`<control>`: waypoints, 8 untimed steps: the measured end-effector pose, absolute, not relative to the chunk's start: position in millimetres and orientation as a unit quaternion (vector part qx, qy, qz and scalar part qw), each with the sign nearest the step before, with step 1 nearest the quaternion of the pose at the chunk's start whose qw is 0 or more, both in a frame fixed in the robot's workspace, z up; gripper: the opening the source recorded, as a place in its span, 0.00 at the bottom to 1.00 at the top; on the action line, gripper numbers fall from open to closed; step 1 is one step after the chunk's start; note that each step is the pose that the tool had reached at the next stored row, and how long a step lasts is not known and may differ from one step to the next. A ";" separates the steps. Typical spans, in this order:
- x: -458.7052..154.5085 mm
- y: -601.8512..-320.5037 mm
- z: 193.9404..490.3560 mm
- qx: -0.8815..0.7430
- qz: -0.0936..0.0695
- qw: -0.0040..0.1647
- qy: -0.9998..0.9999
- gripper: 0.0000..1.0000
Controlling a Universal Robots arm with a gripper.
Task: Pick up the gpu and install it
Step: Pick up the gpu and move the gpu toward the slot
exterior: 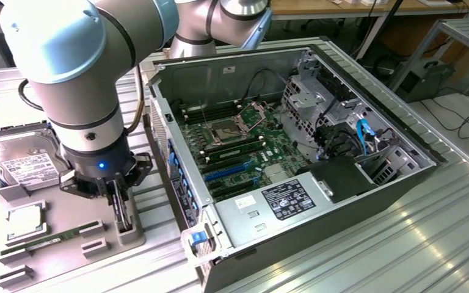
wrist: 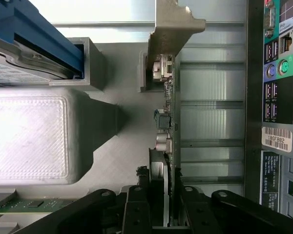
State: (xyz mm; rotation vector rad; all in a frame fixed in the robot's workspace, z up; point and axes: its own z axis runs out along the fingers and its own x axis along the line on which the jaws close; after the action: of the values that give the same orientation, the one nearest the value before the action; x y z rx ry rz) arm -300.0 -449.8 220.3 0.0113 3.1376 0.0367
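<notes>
The gpu (exterior: 124,223) (wrist: 172,122) stands on its long edge in a slot of the matte grey holder tray (exterior: 88,238), just beside the open computer case (exterior: 243,235) on the exterior view's left. Edge-on it is a thin dark board studded with small components and pale metal connectors, ending in a flat silver bracket (wrist: 173,24) with a bent tab. The gripper (exterior: 118,200) (wrist: 162,195) is down over it, its black fingers (wrist: 136,207) parted around the card's two faces. The tray's moulded blocks (wrist: 29,136) carry a fine woven print texture. Near the card lie a slim green memory stick (exterior: 51,239), a square processor (exterior: 27,221) and a boxy silver hard drive (exterior: 27,162). All sits on a ribbed metal table (exterior: 381,244).
</notes>
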 end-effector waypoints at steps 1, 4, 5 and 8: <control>-299.9 -449.8 220.3 0.004 0.012 0.002 1.000 0.28; -299.8 -449.8 220.2 0.004 0.012 0.002 1.000 0.28; -299.8 -449.8 220.1 0.004 0.012 0.002 1.000 0.28; -299.7 -449.7 220.2 0.004 0.012 0.002 1.000 0.28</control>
State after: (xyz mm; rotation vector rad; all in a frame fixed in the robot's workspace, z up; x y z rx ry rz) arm -299.7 -449.7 220.2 0.0113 3.1373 0.0371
